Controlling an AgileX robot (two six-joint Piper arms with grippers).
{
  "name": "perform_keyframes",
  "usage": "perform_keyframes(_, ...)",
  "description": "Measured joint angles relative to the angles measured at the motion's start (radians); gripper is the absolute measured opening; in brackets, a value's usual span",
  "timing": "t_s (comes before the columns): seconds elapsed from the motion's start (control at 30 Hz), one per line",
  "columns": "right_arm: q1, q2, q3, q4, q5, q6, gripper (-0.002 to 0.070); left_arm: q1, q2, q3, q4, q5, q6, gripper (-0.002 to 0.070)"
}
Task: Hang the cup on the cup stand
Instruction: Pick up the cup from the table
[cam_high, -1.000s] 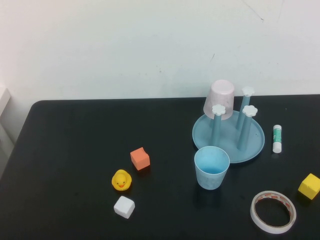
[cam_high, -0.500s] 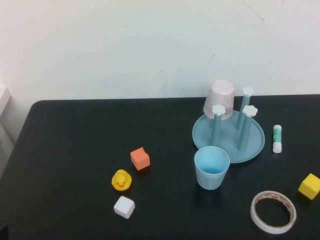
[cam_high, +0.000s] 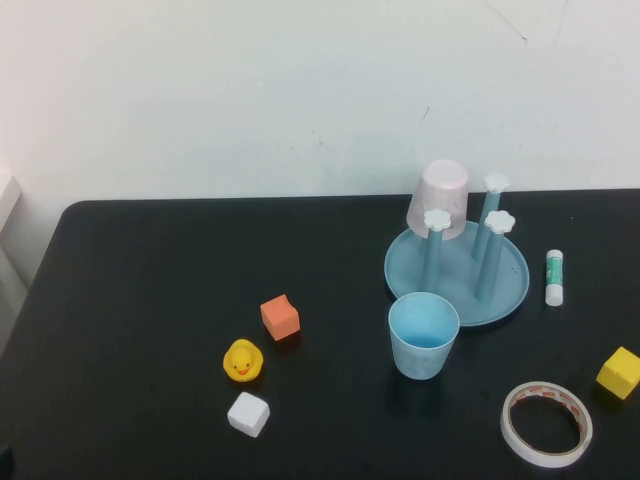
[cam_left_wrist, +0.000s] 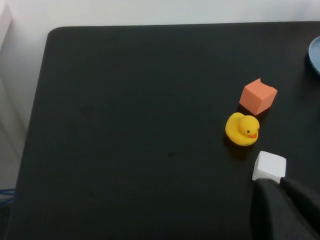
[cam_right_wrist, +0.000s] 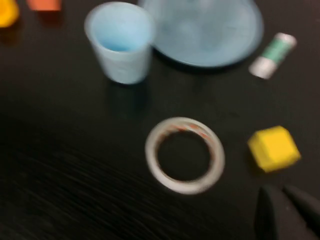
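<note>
Black table (cam_high: 150, 300), cup stand (cam_left_wrist: 316, 55) cropped

— Where do we have our arms?

— Both are raised on our own side. From the high camera we see almost nothing of them, only a dark sliver at the near left corner.

— And the left gripper (cam_left_wrist: 282, 207)?

— Its dark fingers (cam_left_wrist: 265, 210) show at the edge of the left wrist camera, pressed together, nothing between them. It hangs above the table without touching it.

— The right gripper (cam_right_wrist: 282, 210)?

— The same: two dark fingers (cam_right_wrist: 267, 212) at the edge of the right wrist camera, closed on nothing, held above the table. The picture there is smeared, so we cannot say more of its pose.
</note>
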Motion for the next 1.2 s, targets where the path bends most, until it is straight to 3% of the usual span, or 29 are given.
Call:
perform_keyframes(0.23, 0.051, 0.324, -0.110, 0.331, -0.042, -0.386, -0.0001, 0.000, 0.000, 0.000, 0.000, -0.015, 0.000, -0.0001)
perform_keyframes(0.37, 0.109, 0.509, -0.191, 0.410, -0.070, -0.507, 0.0034, 0.000, 0.000, 0.000, 0.000, -0.019, 0.005, -0.0001)
perform_keyframes(0.43, 0.150, 0.597, -0.248, 0.418, -0.083, -0.538, 0.0109, 0.000, 0.000, 0.000, 0.000, -0.019, 0.011, -0.0001)
perform_keyframes(0.57, 0.218, 0.753, -0.370, 0.408, -0.123, -0.555, 0.0335, 0.000, 0.000, 0.000, 0.000, -0.028, 0.011, -0.0001)
perform_keyframes(0.67, 0.242, 0.871, -0.468, 0.405, -0.138, -0.555, 0.0425, 0.000, 0.000, 0.000, 0.000, -0.033, 0.012, -0.0001)
perform_keyframes(0.97, 0.246, 1.187, -0.721, 0.337, -0.145, -0.473, 0.0462, 0.000, 0.000, 0.000, 0.004, -0.033, 0.012, -0.0001)
perform_keyframes(1.2, 0.246, 1.326, -0.784, 0.291, -0.139, -0.454, 0.0462, 0.000, 0.000, 0.000, 0.004, -0.033, 0.012, -0.0001)
